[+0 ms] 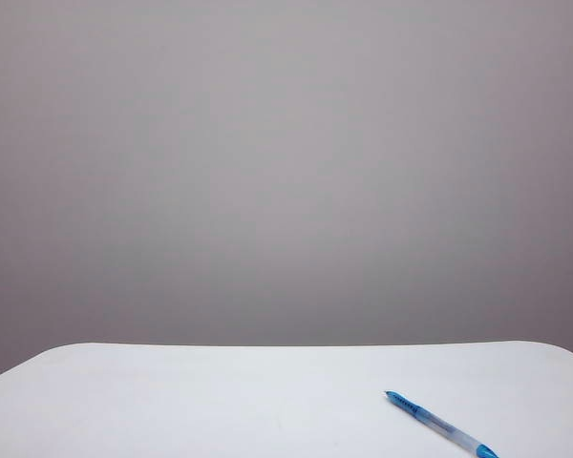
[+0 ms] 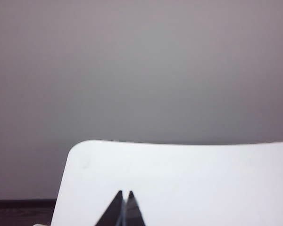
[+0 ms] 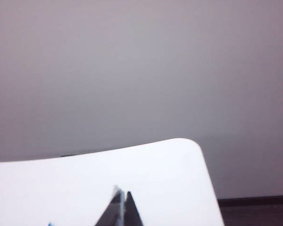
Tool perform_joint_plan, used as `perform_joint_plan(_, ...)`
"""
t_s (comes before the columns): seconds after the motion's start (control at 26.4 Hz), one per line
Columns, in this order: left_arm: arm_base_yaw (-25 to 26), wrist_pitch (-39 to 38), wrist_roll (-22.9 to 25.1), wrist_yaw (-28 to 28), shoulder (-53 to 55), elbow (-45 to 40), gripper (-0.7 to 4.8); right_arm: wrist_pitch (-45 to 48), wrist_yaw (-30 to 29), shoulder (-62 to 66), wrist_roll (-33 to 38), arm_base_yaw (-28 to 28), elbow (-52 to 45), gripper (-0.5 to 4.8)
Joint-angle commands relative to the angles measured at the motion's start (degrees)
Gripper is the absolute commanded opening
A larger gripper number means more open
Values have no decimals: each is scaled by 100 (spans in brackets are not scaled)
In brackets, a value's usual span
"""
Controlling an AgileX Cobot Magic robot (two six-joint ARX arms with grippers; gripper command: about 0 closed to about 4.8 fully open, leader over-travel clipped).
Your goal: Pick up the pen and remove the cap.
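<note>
The pen (image 1: 439,425) lies flat on the white table (image 1: 220,401) near its front right, slanting toward the front edge. It has a blue pointed end, a clear barrel and a blue far end. I cannot make out a cap as a separate thing. Neither gripper appears in the exterior view. In the left wrist view my left gripper (image 2: 125,192) is shut and empty above the table. In the right wrist view my right gripper (image 3: 122,192) is shut too, with a thin pale sliver at one fingertip (image 3: 117,190) that I cannot identify. A blue speck (image 3: 49,224) shows at that frame's edge.
A plain grey wall (image 1: 286,172) stands behind the table. The table's rounded far corners (image 2: 80,148) show in both wrist views, with dark floor (image 3: 254,212) beyond them.
</note>
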Motion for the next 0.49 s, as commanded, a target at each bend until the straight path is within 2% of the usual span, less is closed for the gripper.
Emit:
perform_joint_plan(0.04, 11, 9, 146, -24, 0, -26, -6, 50, 85, -15, 0, -118, -35, -6)
perform_joint_plan(0.19, 11, -162, 299, -417, 0, -26, -6, -72, 9, -15, -13, -522, -37, -6)
perform_joint_plan(0.3, 9, -372, 295, -420, 0, -26, -5, -208, -227, -15, -11, -660, -37, -6)
perform_joint_plan(0.49, 7, -758, 236, -407, 0, -26, -1, -833, -216, -15, -9, -675, -37, -6)
